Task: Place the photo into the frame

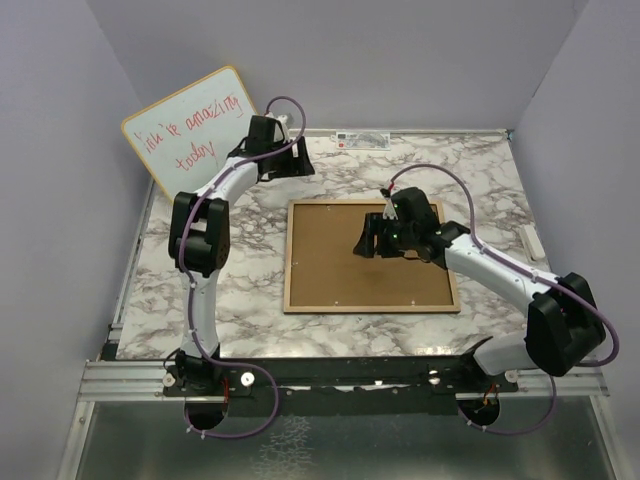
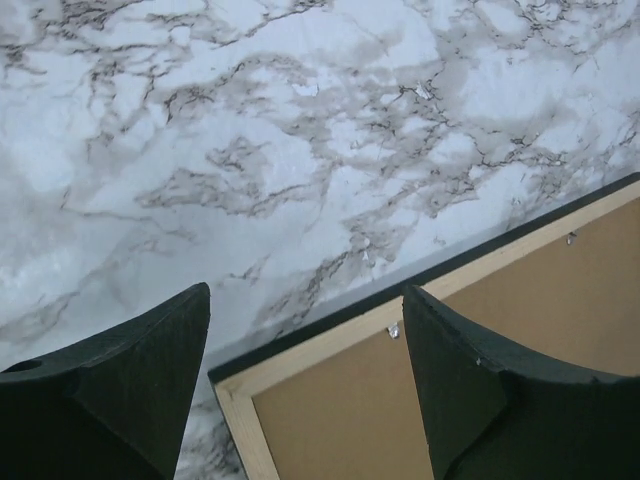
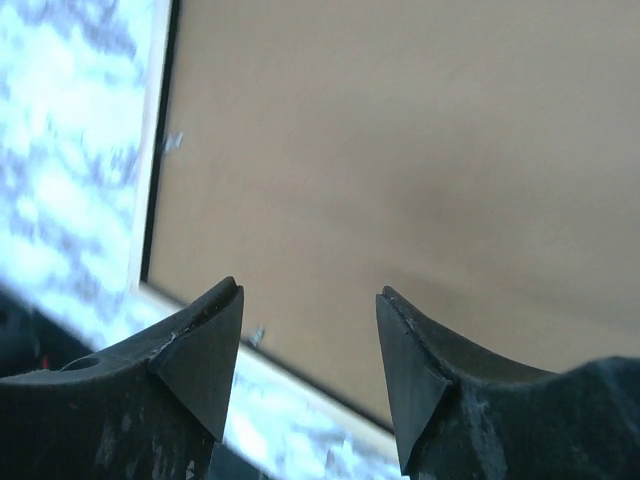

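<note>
Left gripper [image 2: 307,300] hangs with its fingers spread wide and nothing between them, above bare marble just beside one corner of the frame; right gripper [image 3: 310,295] is likewise parted and empty, poised over the middle of the frame's backing. Marble-patterned table [image 1: 250,310] carries the whole arrangement. Frame [image 1: 288,255] lies flat near the table's centre, light wood face up, with a thin black edge showing along its outer side in the left wrist view. Plain brown board [image 1: 340,270] fills the frame's opening from rail to rail. Whiteboard [image 1: 190,125] with red handwriting leans tilted at the far left, well apart from the frame. Small metal tabs [image 2: 393,330] sit where the rail's inner edge meets the brown board.
</note>
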`<action>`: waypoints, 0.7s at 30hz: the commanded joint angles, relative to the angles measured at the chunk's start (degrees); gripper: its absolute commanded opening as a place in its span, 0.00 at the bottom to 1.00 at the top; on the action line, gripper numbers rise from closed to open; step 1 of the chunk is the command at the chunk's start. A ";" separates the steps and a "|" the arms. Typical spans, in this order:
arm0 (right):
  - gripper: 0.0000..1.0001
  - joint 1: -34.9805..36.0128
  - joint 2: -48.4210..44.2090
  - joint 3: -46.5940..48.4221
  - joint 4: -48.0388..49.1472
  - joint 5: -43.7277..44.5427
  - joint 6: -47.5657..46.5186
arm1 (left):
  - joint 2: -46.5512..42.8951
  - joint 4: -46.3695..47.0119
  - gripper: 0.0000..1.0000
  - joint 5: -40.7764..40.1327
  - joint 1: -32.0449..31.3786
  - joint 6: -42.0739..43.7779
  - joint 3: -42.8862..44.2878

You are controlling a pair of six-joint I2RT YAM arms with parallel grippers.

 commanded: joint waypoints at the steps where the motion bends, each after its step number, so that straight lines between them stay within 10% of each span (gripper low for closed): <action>1: 0.61 0.56 -2.08 0.08 -15.57 -20.15 -8.38 | 7.71 0.21 0.79 6.46 0.20 2.19 6.55; 21: 0.78 0.56 2.44 -13.72 -19.66 -25.55 0.90 | 11.34 -2.62 0.77 10.88 0.20 5.28 2.76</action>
